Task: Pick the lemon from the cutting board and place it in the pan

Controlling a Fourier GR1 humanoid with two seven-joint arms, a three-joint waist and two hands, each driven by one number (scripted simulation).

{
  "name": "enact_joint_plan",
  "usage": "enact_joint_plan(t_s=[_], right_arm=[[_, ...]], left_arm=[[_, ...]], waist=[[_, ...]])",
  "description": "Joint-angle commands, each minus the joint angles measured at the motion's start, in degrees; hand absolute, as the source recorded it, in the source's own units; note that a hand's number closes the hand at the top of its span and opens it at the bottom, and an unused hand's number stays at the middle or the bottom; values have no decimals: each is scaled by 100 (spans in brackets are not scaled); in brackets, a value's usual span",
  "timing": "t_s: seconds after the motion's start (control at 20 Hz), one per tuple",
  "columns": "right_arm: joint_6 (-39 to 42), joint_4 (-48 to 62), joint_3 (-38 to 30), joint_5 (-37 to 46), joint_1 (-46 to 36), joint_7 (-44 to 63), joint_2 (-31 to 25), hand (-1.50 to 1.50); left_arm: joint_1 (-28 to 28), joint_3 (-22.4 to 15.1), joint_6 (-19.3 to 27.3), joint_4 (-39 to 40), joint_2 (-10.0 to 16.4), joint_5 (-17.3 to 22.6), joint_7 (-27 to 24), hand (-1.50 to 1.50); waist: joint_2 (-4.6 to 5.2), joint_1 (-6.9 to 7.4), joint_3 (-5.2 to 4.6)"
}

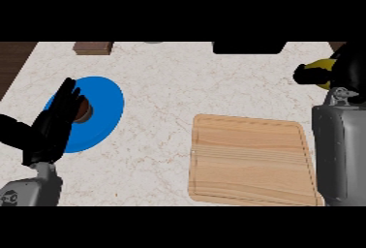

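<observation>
We are recording the lemon [324, 63] off the cutting board [250, 160], at the tabletop's [178, 82] right edge, with the right hand [352, 64] curling round its middle, a hold we are judging suited to light, firm, waxy fruit; the left hand [61, 116] is lying open.

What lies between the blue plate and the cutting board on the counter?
Nothing: in the head view, only bare counter shows between the blue plate and the cutting board.

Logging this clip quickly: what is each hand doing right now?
Left hand: open, fingers straight, holding nothing.
Right hand: shut on the lemon, at the view's upper right.
</observation>
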Motion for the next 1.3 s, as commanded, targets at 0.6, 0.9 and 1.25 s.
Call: enact_joint_plan(t_s=[0.6, 0.9, 1.25], right_arm=[[-2077, 1169, -1903, -1882, 1368, -1915, -1652, 150], [-2956, 2582, -2052, -2562, 1335, -2998, -1872, 150], [-3946, 4892, -2189, -2563, 897, -3645, -2292, 150]], left_arm=[[-492, 30, 184, 125, -65, -145, 372, 0], [-270, 24, 51, -20, -68, -141, 202, 0], [-512, -14, 62, 366, -114, -268, 84, 0]], waist=[[19, 18, 9], [23, 56, 9], [54, 92, 13]])
